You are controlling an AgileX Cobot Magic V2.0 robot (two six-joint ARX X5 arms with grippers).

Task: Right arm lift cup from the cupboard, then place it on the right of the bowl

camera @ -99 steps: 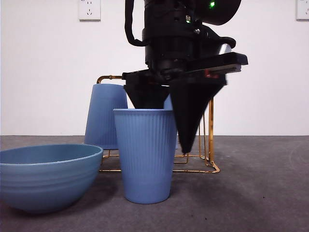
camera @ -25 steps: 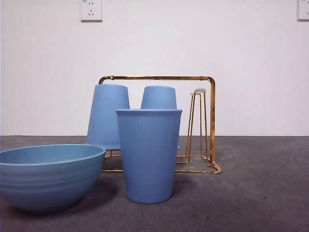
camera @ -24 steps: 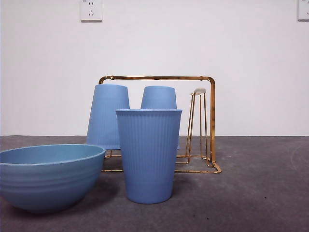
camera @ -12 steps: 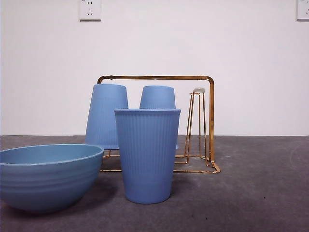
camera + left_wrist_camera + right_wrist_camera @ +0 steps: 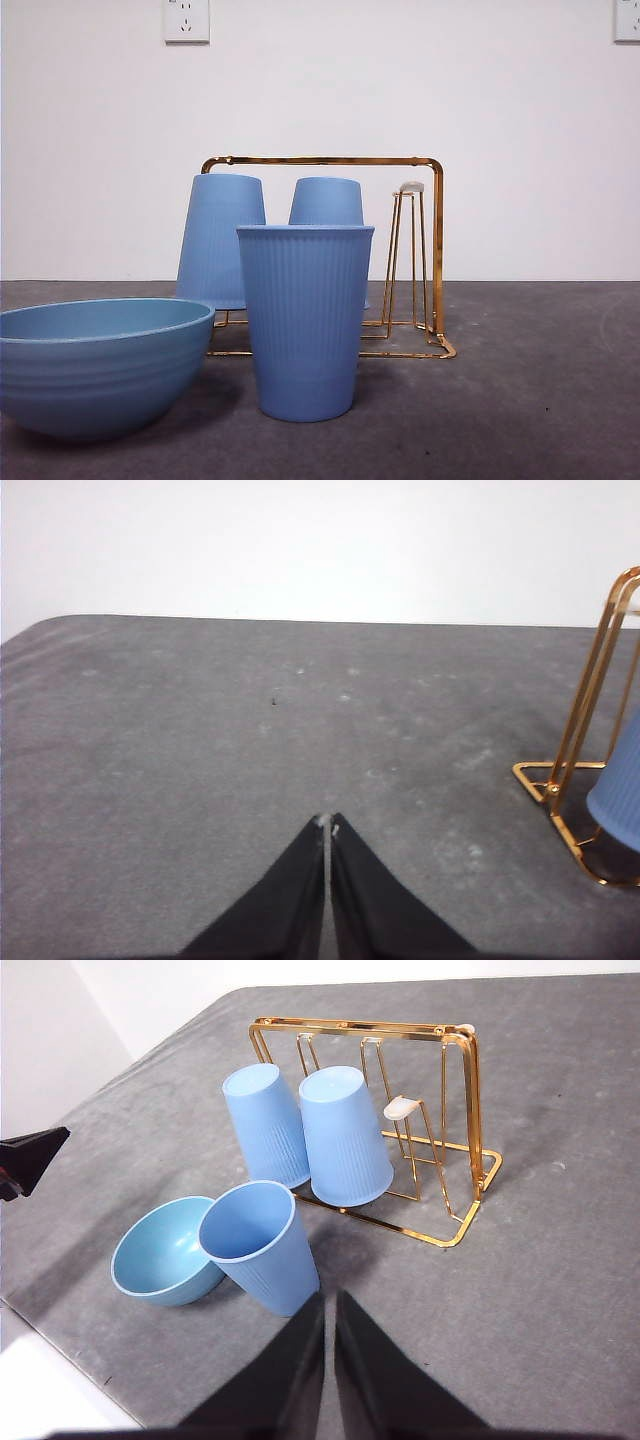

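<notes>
Gripper gone, cup (image 5: 305, 320) on grey table (image 5: 530, 400)

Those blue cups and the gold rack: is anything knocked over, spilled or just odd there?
Nothing stands out. One cup stands upright, mouth up, beside the bowl. Two more cups sit upside down on the gold rack, which looks deliberate. One peg is bare. No spills or damage show.

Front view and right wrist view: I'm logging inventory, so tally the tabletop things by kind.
Cups: 3, one upright cup on the table, two upside-down cups on the rack
Bowl: 1
Gold wire rack: 1
Total: 5
</notes>
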